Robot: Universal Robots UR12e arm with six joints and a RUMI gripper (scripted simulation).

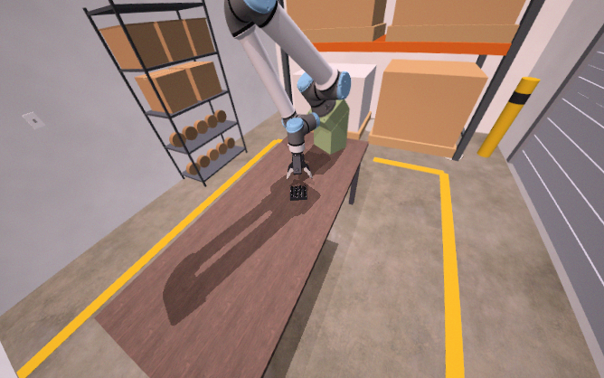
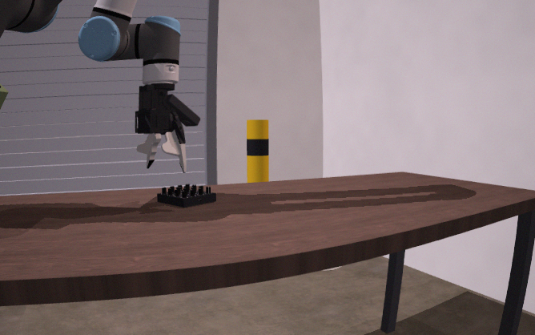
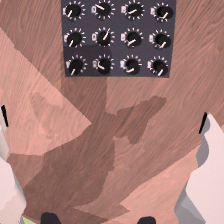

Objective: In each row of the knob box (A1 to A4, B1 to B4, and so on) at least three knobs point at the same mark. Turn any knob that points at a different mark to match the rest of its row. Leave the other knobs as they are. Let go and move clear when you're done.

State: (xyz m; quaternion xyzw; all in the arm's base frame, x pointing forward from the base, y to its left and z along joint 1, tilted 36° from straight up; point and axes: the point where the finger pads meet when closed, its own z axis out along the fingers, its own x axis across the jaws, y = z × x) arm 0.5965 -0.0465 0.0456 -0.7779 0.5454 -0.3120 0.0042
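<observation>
The knob box (image 1: 298, 193) (image 2: 187, 196) (image 3: 118, 37) is a small black block with rows of round knobs, lying flat on the brown table (image 1: 217, 289) (image 2: 280, 236). In the wrist view three rows of knobs show at the top edge; each knob has a white pointer and the pointers stand at differing angles. My gripper (image 1: 298, 174) (image 2: 166, 165) (image 3: 103, 110) hangs above the table, a little behind the box toward the arm's base. It is open and empty, its fingers at the left and right edges of the wrist view.
A green pedestal (image 1: 332, 128) carries the arm at the table's far end. A metal shelf (image 1: 181, 90) with cartons stands to the left, large cartons (image 1: 425, 104) behind. A yellow bollard (image 1: 508, 118) (image 2: 257, 150) stands near the shutter door.
</observation>
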